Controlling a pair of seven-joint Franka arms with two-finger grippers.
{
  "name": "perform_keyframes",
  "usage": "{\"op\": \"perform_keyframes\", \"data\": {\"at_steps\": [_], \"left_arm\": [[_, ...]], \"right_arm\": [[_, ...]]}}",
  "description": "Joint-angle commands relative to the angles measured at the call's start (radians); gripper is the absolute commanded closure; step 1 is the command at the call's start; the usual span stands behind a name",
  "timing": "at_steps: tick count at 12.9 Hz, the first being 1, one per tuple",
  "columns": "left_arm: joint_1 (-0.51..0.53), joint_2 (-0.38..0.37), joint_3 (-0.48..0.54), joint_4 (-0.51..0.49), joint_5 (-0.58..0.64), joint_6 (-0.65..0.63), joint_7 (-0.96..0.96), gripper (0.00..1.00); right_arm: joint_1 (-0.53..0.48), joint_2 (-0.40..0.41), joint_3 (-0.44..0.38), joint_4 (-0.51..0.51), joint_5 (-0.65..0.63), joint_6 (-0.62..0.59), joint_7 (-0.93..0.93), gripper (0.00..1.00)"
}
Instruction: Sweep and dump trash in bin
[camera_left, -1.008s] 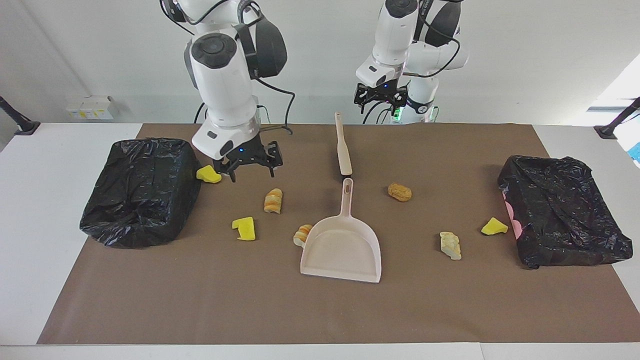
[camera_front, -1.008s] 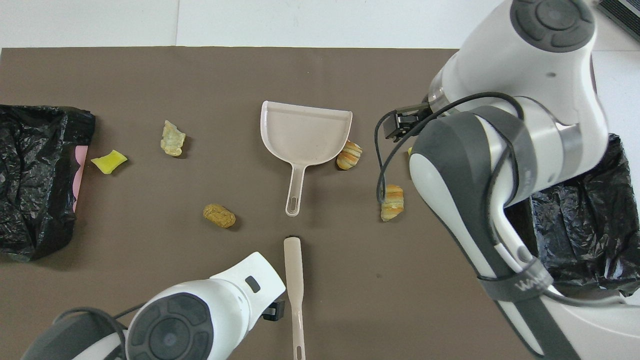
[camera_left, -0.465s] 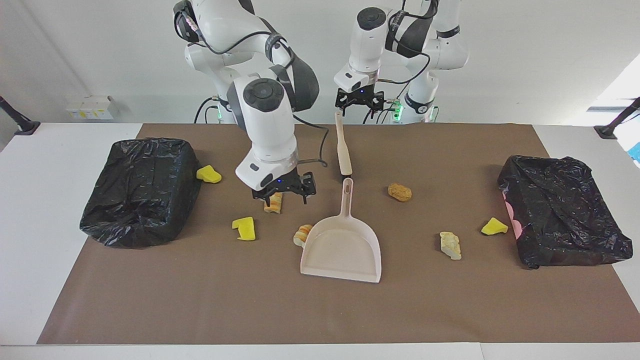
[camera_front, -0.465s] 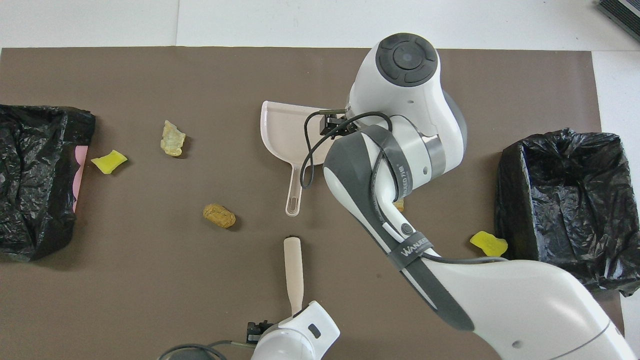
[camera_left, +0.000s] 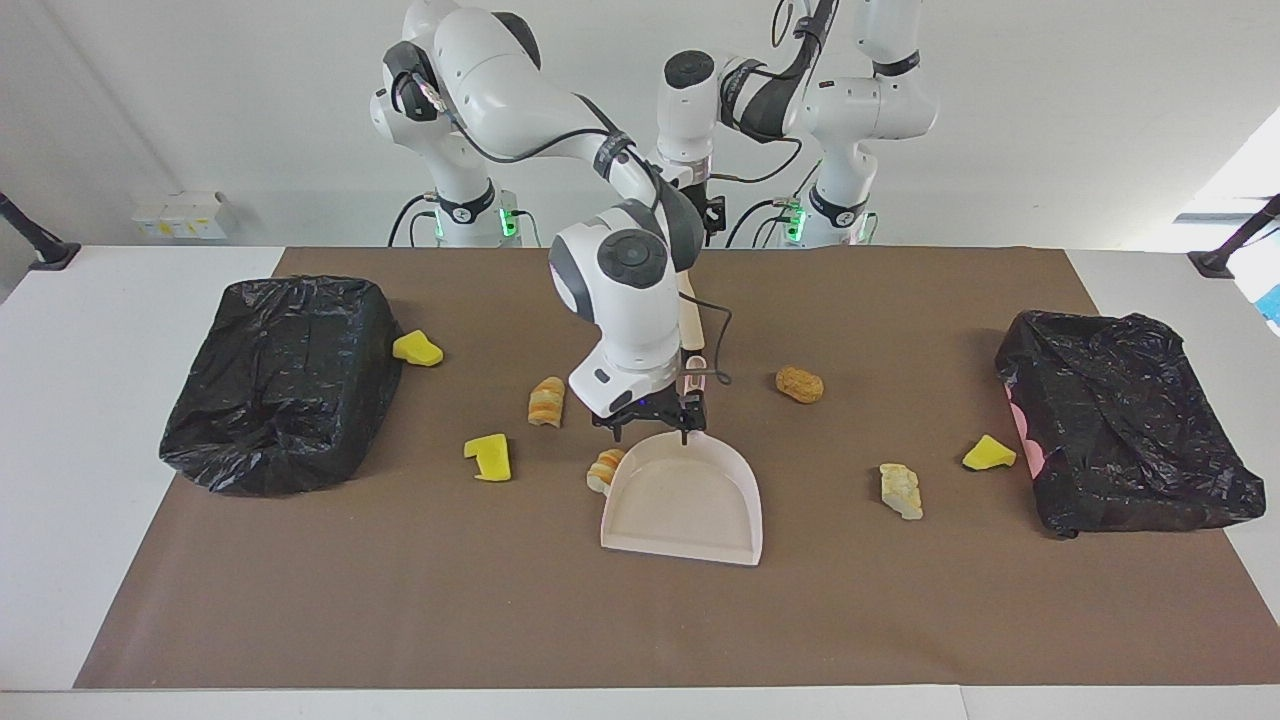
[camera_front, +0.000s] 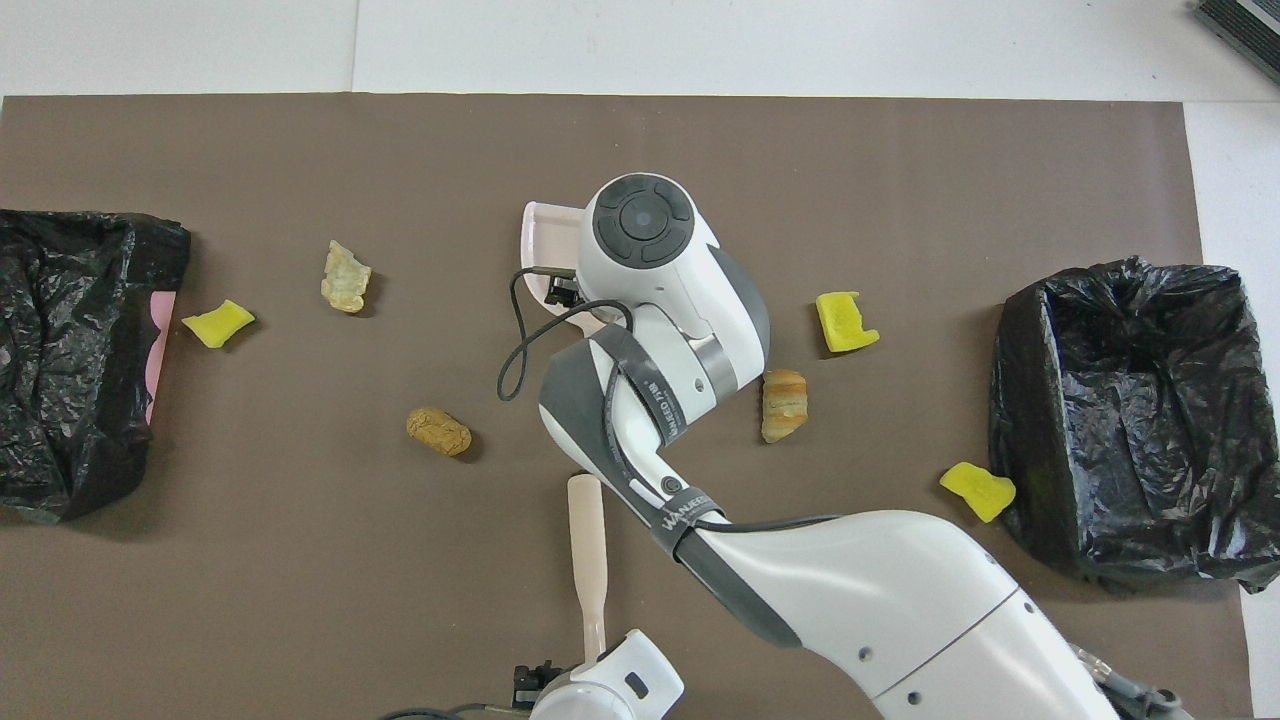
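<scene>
The right gripper (camera_left: 652, 428), fingers spread, has swung from beside the striped scrap (camera_left: 546, 401) to over the dustpan (camera_left: 690, 500) handle; the left gripper (camera_left: 712, 215), also spread, has drawn nearer the brush (camera_front: 587, 545) end.

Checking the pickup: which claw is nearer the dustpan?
Right. The right claw hangs open over the dustpan handle; the left claw is over the brush's end.

A dark strap (camera_front: 690, 522) on the right arm reads "WANJEED".
</scene>
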Motion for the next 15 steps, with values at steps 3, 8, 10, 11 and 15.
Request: {"op": "perform_keyframes", "data": {"at_steps": [3,8,10,11,15], "left_arm": [[0.033,0.045,-0.004,-0.01,-0.02,0.036,0.026,0.13],[0.034,0.063,-0.004,-0.008,-0.02,0.029,0.035,0.58],[0.036,0.068,-0.002,0.001,-0.02,0.016,0.041,0.84],[0.036,0.068,-0.001,0.004,-0.019,0.016,0.037,0.96],[0.025,0.046,0.051,0.021,-0.006,-0.064,0.053,1.0]], "right_arm": [[0.027,-0.014,0.005,-0.009,-0.013,0.001,0.058,0.0],[0.035,-0.074,0.008,-0.118,-0.024,0.003,0.064,0.16],[0.033,-0.083,0.011,-0.132,-0.024,-0.002,0.05,0.55],[0.033,-0.085,0.013,-0.134,-0.023,-0.005,0.05,0.59],[0.021,-0.1,0.013,-0.145,0.025,-0.017,-0.017,1.0]]}}
